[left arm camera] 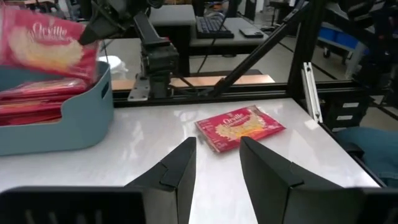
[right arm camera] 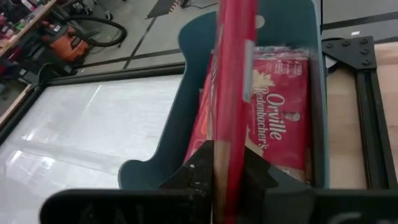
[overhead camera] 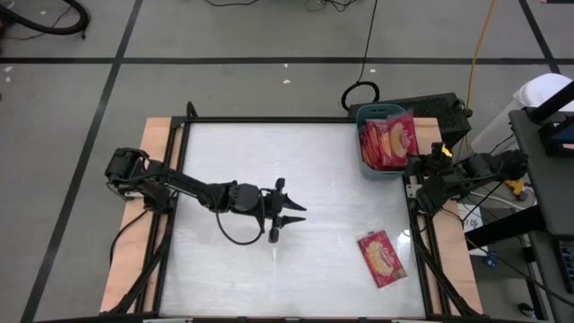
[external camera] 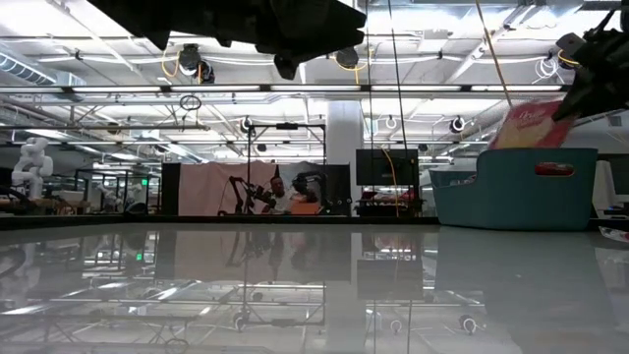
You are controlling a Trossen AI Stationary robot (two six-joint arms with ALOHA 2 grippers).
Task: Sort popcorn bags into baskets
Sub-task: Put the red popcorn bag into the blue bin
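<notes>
Judging the popcorn bag [right arm camera: 233, 93] light, flat and slippery, pinched edge-on by your right gripper [right arm camera: 227, 168] above the teal basket [right arm camera: 186, 124], grip the worktop bag [overhead camera: 383, 257] by an edge; left gripper [overhead camera: 285, 213] open.

A teal-blue basket [overhead camera: 369, 168] sits at the upper right of the high view, holding a stack of flat red popcorn bags [right arm camera: 283, 134]. 1 bag [right arm camera: 235, 87] stands on edge above the stack — pinched by the right gripper [right arm camera: 222, 165]. Another red bag [overhead camera: 382, 257] lies flat at the lower right, yellow picture up — well apart from the basket.
</notes>
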